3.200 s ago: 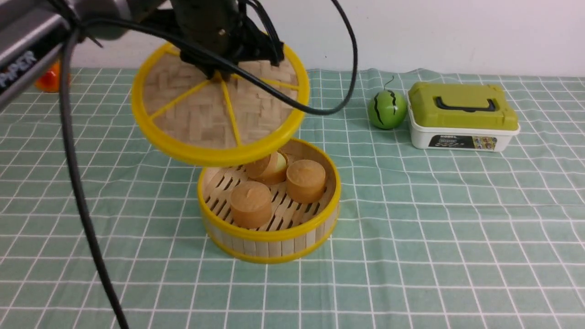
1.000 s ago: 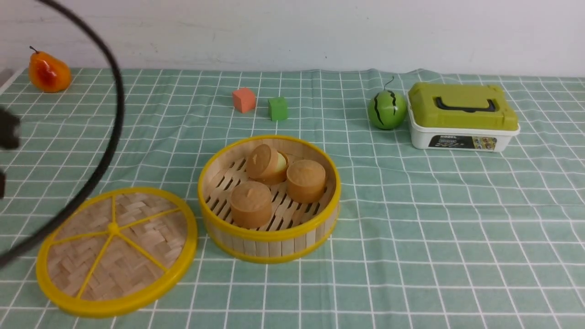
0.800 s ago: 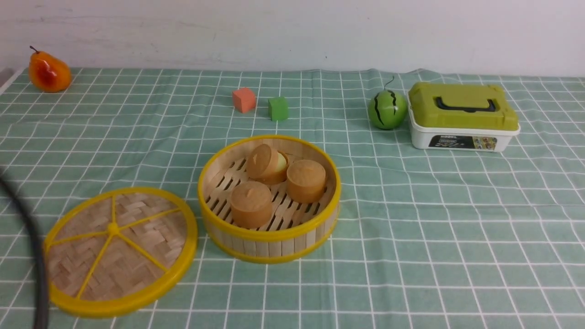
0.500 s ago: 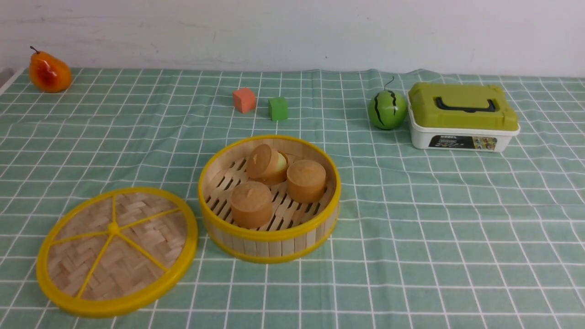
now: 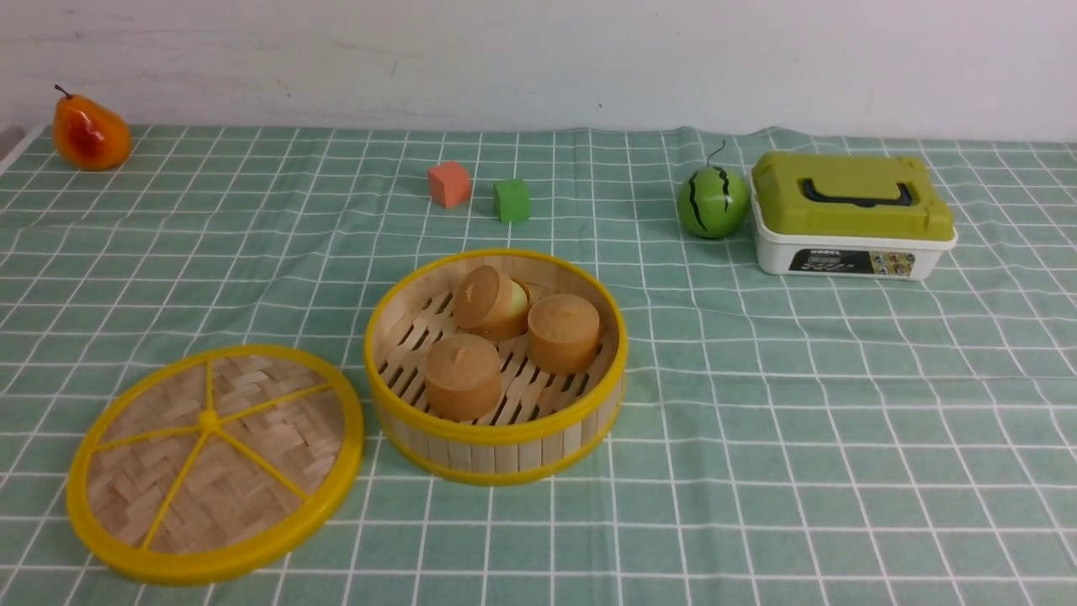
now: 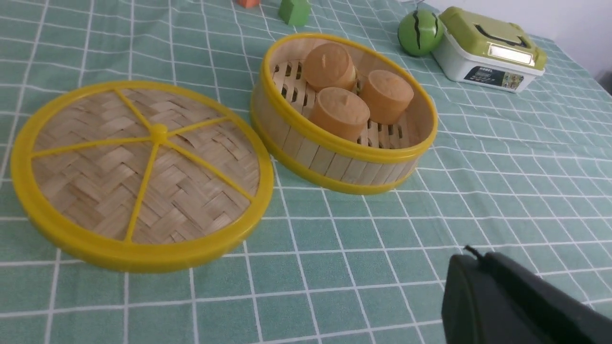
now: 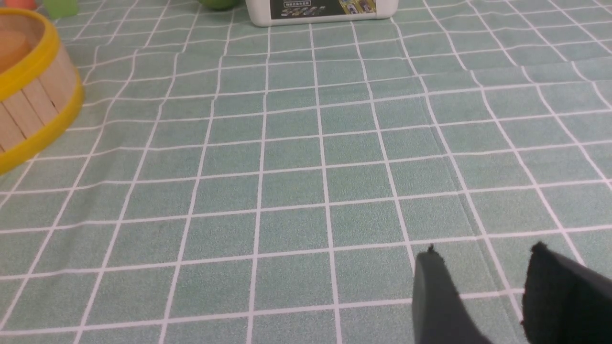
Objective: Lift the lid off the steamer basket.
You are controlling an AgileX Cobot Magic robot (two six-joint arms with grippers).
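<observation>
The lid, a woven bamboo disc with a yellow rim and spokes, lies flat on the cloth just left of the steamer basket. The uncovered basket holds three tan round cakes. Both also show in the left wrist view, lid and basket. My left gripper is shut and empty, over bare cloth well clear of the lid. My right gripper is open over bare cloth, with the basket's wall far off to one side. Neither arm shows in the front view.
At the back right a white box with an olive-green lid stands beside a toy watermelon. Orange and green cubes sit behind the basket. A pear lies at the far left. The green checked cloth covers the table.
The left arm set the lid down on the cloth left of the basket. Since then the arm and its cable have left the front view. Lid and basket have stayed still.
</observation>
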